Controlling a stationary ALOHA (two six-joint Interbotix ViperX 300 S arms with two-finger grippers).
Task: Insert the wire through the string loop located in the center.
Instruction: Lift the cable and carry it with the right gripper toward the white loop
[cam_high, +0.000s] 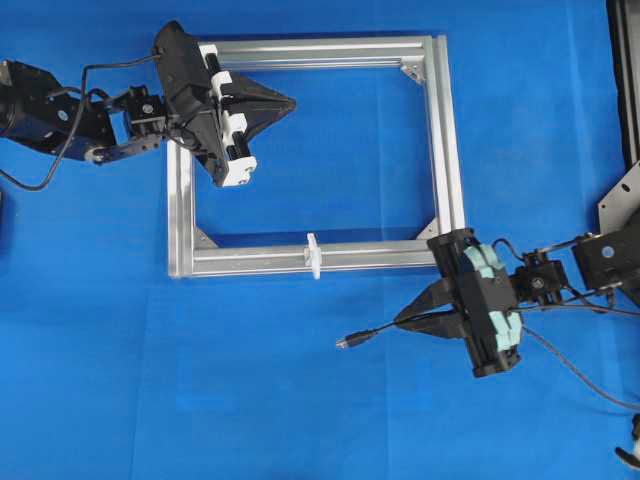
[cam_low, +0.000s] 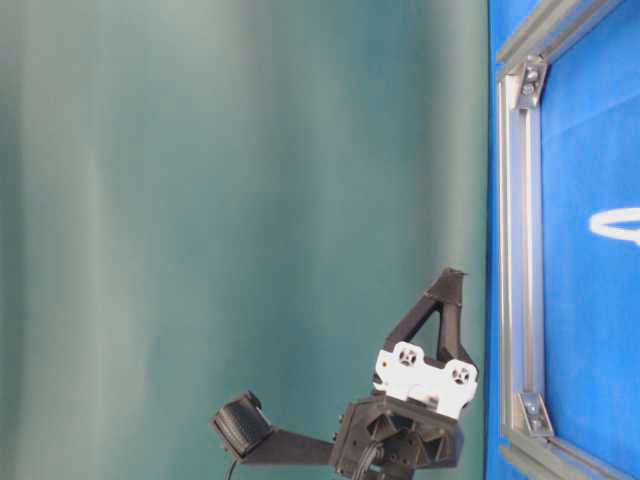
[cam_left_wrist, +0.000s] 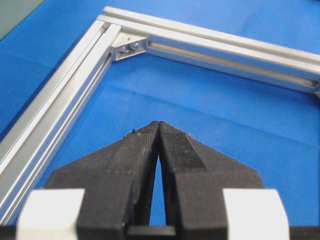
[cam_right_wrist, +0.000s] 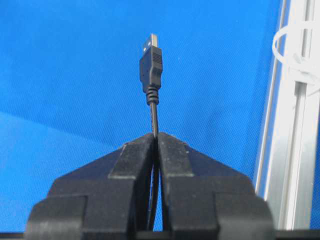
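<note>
Two grippers show overhead, and only one carries anything; the right gripper (cam_high: 408, 322) is clenched on the wire (cam_high: 375, 335) a little behind its plug (cam_right_wrist: 151, 65), so a short stub with the metal tip sticks out past the fingertips, pointing left across the blue cloth (cam_high: 320, 420); the rest of the wire trails back past the right arm, off to the right.

The left gripper (cam_high: 290, 101) is clenched on nothing; its wrist view shows the two black fingers (cam_left_wrist: 135, 150) pressed together at the tips with only cloth and the frame beyond; it hangs over the far left part of the frame (cam_high: 445, 130), well apart from the work.

The loop (cam_high: 313, 255) stands on the middle of the frame's near bar, white and upright; the plug lies near of that bar and to the right of the loop, apart from it; in the right wrist view the loop (cam_right_wrist: 295, 52) sits off at the right edge, not in line with the plug.

By my reading the pick-up is done and the threading is not yet begun; what is left is to bring the plug level with the loop, line it up with the opening, push it through, and draw some wire after it; the stub looks straight, which should help.
</note>
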